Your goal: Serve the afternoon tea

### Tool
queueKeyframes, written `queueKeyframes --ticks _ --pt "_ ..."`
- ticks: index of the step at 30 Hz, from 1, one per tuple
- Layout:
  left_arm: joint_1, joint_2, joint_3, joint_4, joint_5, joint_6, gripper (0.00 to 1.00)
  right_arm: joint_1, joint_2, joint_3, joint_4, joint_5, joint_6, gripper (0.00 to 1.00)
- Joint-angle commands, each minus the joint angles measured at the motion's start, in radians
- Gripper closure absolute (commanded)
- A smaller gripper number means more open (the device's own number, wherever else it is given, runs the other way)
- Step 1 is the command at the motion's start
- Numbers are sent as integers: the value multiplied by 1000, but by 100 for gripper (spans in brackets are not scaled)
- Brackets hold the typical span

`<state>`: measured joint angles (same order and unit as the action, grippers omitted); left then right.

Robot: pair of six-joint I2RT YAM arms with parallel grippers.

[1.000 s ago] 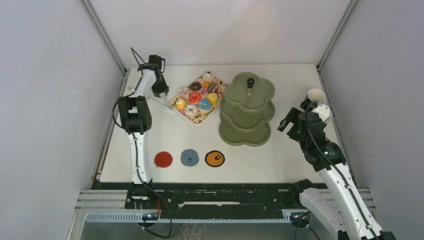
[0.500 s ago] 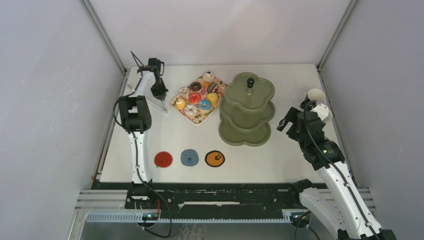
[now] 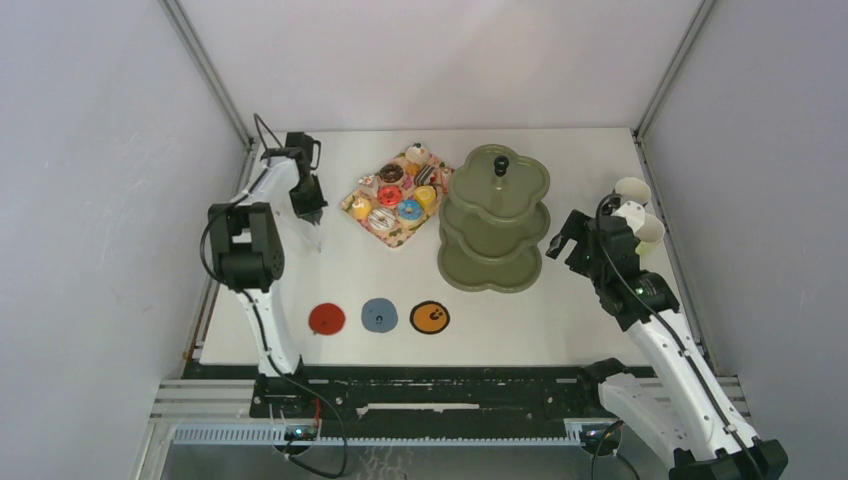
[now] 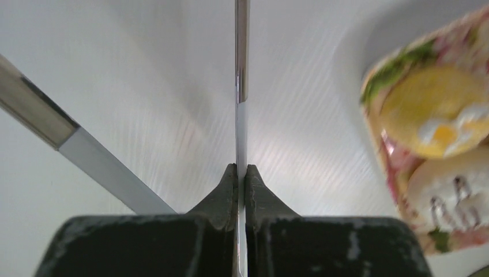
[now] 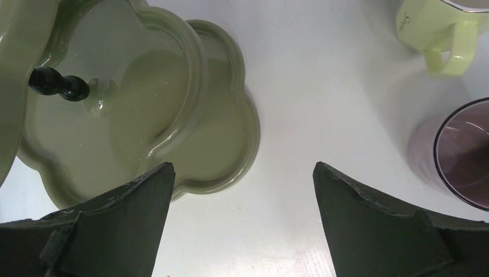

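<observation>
Treats (image 3: pixel 390 195) overhead, on the floral tray (image 3: pixel 396 243) beside the stand (image 3: pixel 495 225). Left wrist: left gripper (image 4: pixel 241 168) pinches metal tongs (image 4: pixel 241 69) tight; we fear nudging that tray. Right wrist: right gripper (image 5: pixel 242 190) gapes empty between stand and mugs (image 5: pixel 432 26); a swing could clip either.

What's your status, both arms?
Left gripper shut on metal tongs beside floral tray. Right gripper open between tiered stand and mugs. Toy treats on tray; stand bare.
</observation>
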<state>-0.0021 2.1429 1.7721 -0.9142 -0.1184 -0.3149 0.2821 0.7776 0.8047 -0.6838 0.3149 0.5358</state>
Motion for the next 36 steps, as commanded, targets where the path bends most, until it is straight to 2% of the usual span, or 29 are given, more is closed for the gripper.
queueKeyframes --ticks 1,6,9,17,20,24,28,32,36 --pt "-2 -202 -226 85 24 37 100 6 18 0 74 -30 -29 3" --pt "-14 -314 -384 110 22 37 99 6 15 -10 81 -41 -50 3" --pt "-31 -348 -416 111 14 29 93 6 17 -21 92 -52 -64 2" --pt "-39 -394 -401 121 -23 -17 48 6 -6 -28 82 -73 -68 2" --pt "-38 -439 -401 104 -16 -23 40 6 -8 -31 87 -104 -73 2" --pt "-40 -529 -475 119 -52 -88 24 6 -11 -40 92 -113 -71 2" --pt "-41 -582 -621 223 -110 -223 3 6 -9 -53 112 -132 -72 2" --pt "-52 -561 -675 284 -63 -228 0 6 -11 -52 116 -157 -80 2" --pt "-60 -549 -701 328 -87 -229 0 6 -14 -58 121 -165 -82 2"
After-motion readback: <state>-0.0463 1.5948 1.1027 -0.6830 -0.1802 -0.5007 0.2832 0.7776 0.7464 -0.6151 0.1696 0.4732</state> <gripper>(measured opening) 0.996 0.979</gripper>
